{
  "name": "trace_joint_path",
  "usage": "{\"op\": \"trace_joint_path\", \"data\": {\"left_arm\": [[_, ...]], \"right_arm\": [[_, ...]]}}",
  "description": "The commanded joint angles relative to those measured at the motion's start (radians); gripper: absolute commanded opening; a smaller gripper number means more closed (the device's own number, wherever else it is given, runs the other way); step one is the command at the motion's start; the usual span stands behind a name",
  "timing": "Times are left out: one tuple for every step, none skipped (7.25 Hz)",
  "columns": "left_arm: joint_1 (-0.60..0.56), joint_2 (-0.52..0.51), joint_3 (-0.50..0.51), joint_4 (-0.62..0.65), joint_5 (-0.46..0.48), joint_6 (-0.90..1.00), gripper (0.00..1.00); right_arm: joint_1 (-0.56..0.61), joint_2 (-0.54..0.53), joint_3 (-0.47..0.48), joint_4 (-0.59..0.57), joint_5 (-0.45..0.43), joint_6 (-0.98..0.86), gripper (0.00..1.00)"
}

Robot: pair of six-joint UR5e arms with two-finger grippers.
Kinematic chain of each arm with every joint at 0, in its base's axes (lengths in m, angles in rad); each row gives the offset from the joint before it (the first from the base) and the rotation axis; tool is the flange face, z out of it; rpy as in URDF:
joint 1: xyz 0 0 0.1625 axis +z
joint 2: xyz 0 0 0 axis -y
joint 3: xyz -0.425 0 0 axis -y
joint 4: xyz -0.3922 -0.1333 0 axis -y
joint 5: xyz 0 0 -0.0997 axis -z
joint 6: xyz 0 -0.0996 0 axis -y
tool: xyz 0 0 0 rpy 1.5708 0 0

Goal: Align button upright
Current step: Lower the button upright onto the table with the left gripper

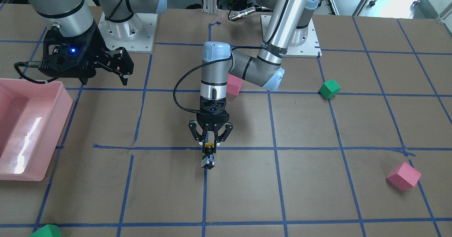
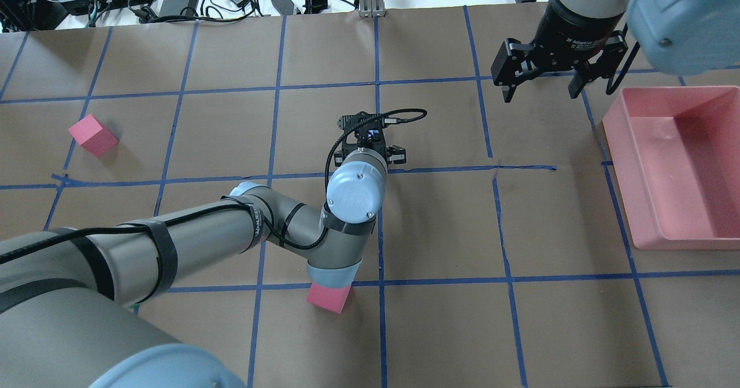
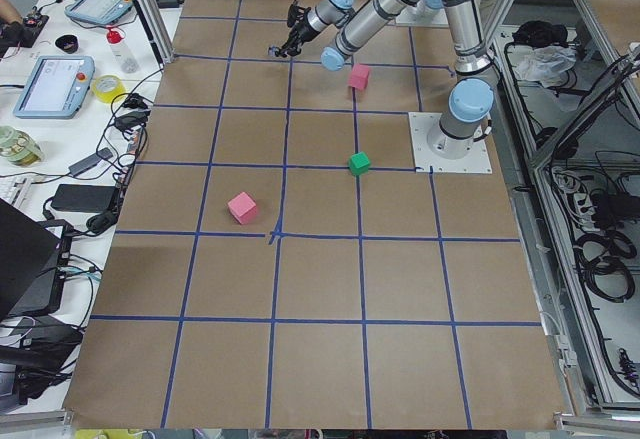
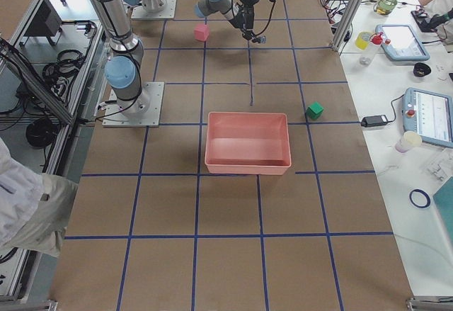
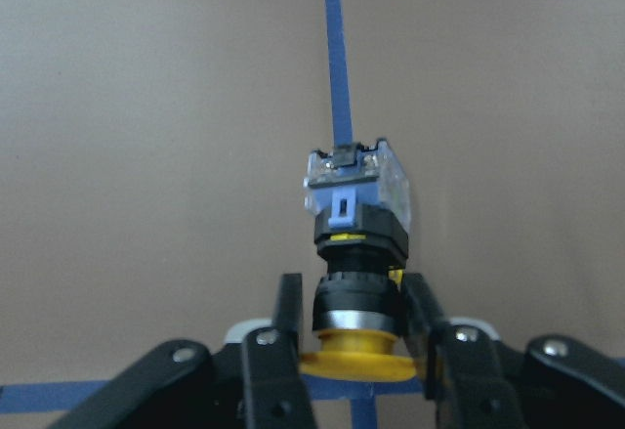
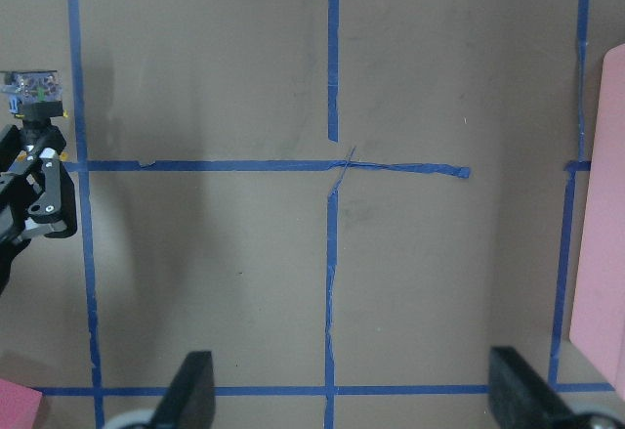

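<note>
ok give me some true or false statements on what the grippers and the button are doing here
1. The left gripper is shut on the button. True.
2. The right gripper grips a pink cube. False: its jaws are open with nothing between them, and it hangs above the table near the pink bin.
3. In the left wrist view the yellow cap sits nearest the gripper and the block base points away from it. True.
4. A green cube lies inside the pink bin. False: no cube shows in the bin, and the green cube sits on the table.
</note>
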Motion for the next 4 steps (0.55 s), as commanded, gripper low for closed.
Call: {"op": "trace_joint_path", "data": {"left_arm": [[0.039,0.111,0.073,-0.369,-0.058,-0.064,0.0],[0.077,0.15,0.127,-0.562,-0.157,-0.164,0.0],[0.109,0.174,0.189,-0.748,-0.276,-0.299,0.0],[0.143,0.178,0.226,-0.87,-0.393,-0.384,0.0]], "right_arm": [[0.0,0.0,-0.002,0.0,0.0,0.0,1.0],[0.0,0.0,0.0,0.0,0.0,-0.001,1.0],[0.0,0.0,0.0,0.0,0.0,-0.001,1.0],[0.0,0.0,0.0,0.0,0.0,0.0,1.0]]}}
